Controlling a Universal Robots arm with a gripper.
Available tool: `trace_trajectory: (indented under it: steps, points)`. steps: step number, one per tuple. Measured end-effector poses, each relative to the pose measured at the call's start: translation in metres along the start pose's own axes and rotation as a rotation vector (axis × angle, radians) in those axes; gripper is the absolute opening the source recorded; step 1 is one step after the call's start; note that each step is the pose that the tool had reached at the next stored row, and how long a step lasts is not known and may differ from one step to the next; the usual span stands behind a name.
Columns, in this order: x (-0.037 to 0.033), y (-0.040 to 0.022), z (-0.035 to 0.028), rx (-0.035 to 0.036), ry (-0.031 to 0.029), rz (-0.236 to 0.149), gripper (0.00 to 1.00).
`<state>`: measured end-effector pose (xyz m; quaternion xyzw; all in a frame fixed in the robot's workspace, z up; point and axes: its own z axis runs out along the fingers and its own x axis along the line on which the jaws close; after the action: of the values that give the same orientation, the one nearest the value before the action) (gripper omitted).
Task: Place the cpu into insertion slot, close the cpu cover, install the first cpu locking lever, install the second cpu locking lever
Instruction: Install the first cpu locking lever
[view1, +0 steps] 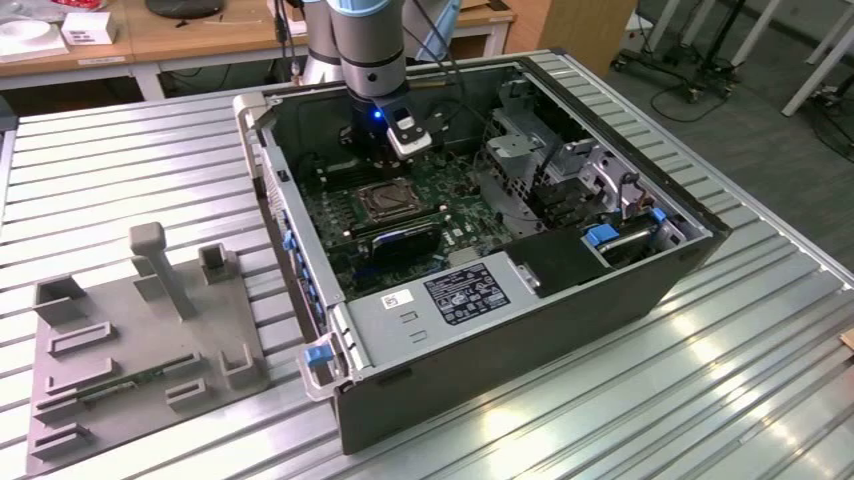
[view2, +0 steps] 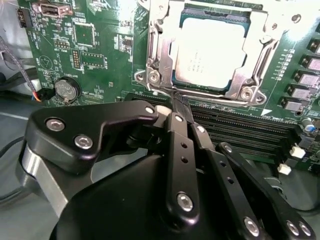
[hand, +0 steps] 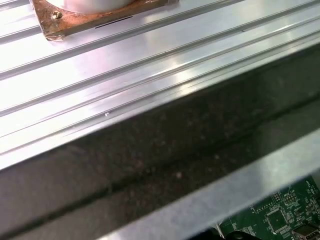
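One hand (view2: 180, 102), fingers drawn narrow to a near-closed tip and holding nothing visible, sits just beside the near edge of the insertion slot (view2: 160, 55) in the second wrist view. Directly beyond the fingertips, the cpu (view2: 212, 52) lies flat in the slot, its grey metallic face showing through the window of the lowered silver cpu cover (view2: 260, 47). Green motherboard (view2: 95, 45) surrounds the socket.

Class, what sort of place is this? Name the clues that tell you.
Probably a robotics lab or workshop: an open computer case lies on a ribbed metal table, a robot arm reaches inside, and wooden desks stand behind.
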<state>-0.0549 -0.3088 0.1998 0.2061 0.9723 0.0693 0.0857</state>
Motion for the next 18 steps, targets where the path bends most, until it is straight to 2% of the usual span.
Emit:
trace_trajectory:
  steps: [5,12,18]
  points:
    - [-0.001,-0.0023,-0.0001,-0.0024,0.0011,0.0,0.11]
    - [-0.0011,-0.0023,0.0,-0.003,0.0008,0.0,0.11]
    - [-0.001,-0.0023,0.0,-0.0086,-0.0087,0.0,0.11]
